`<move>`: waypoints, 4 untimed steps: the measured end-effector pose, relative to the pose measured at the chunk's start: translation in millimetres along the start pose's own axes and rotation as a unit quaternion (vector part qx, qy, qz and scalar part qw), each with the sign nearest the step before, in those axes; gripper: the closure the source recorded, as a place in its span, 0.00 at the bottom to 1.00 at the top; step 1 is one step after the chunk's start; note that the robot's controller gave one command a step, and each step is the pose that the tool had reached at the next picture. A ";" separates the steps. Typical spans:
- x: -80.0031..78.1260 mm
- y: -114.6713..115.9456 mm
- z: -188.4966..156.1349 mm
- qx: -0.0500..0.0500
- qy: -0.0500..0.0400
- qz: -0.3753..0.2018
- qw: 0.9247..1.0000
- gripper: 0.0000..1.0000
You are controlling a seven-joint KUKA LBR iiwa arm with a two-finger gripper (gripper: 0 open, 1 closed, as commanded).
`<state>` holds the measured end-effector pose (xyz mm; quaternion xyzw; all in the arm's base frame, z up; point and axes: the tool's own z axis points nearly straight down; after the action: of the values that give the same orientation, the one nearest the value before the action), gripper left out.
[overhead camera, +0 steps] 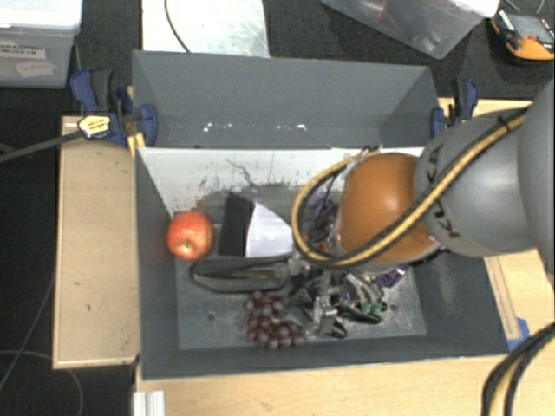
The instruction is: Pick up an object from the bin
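Dark purple bunch of grapes [270, 321] lies by the front wall of the grey metal bin [260, 94], just beside the gripper [328, 308] toward the view's left; I cannot tell whether the gripper is apart or together.

Black lettering was seen on the grey arm [486, 193], just up and right of the gripper [328, 312]; only "KU" could be made out. A label [35, 57] on the white box [39, 7], far up-left, could not be read.
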<state>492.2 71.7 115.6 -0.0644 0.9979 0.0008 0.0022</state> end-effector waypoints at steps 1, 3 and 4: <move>3.7 -24.7 -37.2 -0.001 -0.010 0.058 0.998 0.00; -29.1 -87.5 45.6 -0.001 -0.008 0.005 1.000 0.00; -24.5 -83.1 35.3 -0.001 -0.005 0.005 1.000 0.00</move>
<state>527.4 -7.6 80.3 -0.0590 0.9982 0.0022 0.0071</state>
